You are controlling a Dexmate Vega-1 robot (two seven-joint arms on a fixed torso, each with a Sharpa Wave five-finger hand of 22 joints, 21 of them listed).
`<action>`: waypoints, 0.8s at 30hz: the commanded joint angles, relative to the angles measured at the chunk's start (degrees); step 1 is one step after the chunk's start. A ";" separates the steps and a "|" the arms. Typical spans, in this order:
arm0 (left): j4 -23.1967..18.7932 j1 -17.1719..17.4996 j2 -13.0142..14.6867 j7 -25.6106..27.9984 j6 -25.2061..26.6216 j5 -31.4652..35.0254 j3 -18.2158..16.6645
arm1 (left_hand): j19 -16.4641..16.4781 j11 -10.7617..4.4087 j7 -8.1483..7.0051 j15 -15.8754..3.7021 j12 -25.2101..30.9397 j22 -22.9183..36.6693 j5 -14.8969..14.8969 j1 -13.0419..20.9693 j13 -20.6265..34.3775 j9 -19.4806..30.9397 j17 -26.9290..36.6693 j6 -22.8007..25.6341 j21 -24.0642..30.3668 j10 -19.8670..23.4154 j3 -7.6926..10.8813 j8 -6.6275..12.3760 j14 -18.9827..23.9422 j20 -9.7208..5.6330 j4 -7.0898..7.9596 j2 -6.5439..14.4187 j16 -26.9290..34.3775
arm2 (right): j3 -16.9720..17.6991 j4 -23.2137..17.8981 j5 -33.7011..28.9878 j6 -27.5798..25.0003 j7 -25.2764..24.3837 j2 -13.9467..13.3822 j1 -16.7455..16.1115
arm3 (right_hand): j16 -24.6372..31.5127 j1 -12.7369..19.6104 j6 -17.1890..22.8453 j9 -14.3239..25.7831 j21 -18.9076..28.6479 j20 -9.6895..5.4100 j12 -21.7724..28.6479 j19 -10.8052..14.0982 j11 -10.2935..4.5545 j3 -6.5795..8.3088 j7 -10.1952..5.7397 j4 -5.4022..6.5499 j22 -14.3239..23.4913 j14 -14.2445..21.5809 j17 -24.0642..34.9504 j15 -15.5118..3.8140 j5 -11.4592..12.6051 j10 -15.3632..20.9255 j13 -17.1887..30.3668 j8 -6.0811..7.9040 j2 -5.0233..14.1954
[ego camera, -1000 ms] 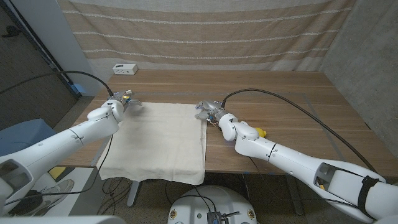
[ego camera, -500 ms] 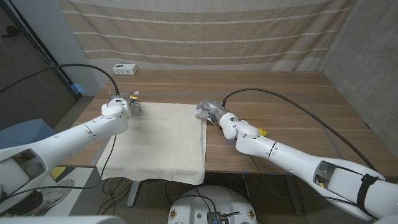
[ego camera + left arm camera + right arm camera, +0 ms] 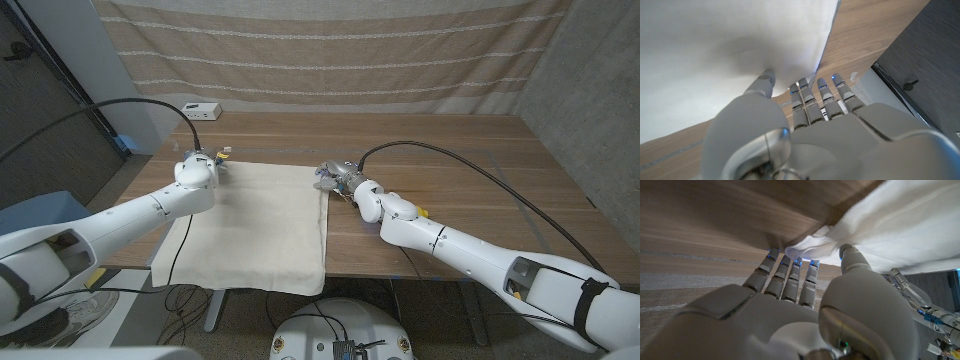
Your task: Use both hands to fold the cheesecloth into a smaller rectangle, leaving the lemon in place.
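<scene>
The cream rectangular cheesecloth [image 3: 250, 220] lies spread on the wooden desk [image 3: 470, 165], its near edge hanging over the desk's front at about 7 o'clock. A small yellow lemon [image 3: 421, 212], mostly hidden behind the right forearm, sits on the desk at 3 o'clock from the cloth, just beside it. Farther back, the left hand [image 3: 200, 166] is closing on the cloth's far left corner with thumb and fingers [image 3: 810, 97]. The right hand [image 3: 335, 177] is partly open around the far right corner, the cloth bunched between its thumb and fingers [image 3: 790, 275]. At 12 o'clock near the desk's far left edge sits a small white box [image 3: 201, 110].
</scene>
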 commanded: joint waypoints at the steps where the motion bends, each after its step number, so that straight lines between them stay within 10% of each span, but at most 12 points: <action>1: 4.75 -2.38 -3.17 -1.54 -1.23 4.76 3.82 | 1.94 -0.41 0.70 -4.29 1.37 0.22 -0.43 4.21 0.14 0.44 0.37 9.02 1.15 7.60 -0.71 1.79 5.37 -1.14 -0.28 1.03 1.50 | 0.85 -0.54 0.53 -0.63 -0.82 -0.46 -0.49 | 0.62 -0.42 0.55 0.13 0.03 0.42 0.07 -0.05 -0.13 -0.22 0.02 0.07 0.10 0.62 0.23 -2.47 0.27 0.62 0.17 -0.15 -0.21; 10: 2.37 1.57 -3.38 6.77 -2.65 4.64 0.02 | 7.55 -0.99 2.85 -9.95 7.74 0.67 -0.50 15.69 3.43 1.45 1.26 26.57 5.29 28.52 -0.45 6.06 20.76 -2.81 -0.83 5.26 6.06 | 0.82 -1.16 0.44 -0.76 -0.44 -1.34 -0.67 | 0.62 0.01 0.91 0.13 0.07 0.31 -0.01 0.08 -0.26 -0.08 -0.14 -0.14 0.10 0.86 0.23 -2.79 0.43 0.68 0.16 -0.25 -0.03; 24: -16.73 9.31 3.87 8.07 -3.26 -3.49 -12.22 | 8.84 -0.96 4.59 -10.90 13.94 1.74 -0.30 20.57 10.67 3.08 7.88 27.06 8.69 29.36 -3.43 6.18 26.15 -3.08 -0.48 6.66 12.46 | 0.41 -0.21 -0.02 0.37 -0.31 -1.59 -0.44 | 0.61 1.05 2.23 0.13 0.16 0.06 0.02 0.34 -1.45 0.41 -0.19 -0.50 0.08 1.16 0.28 -3.10 0.74 1.30 0.14 -0.20 0.77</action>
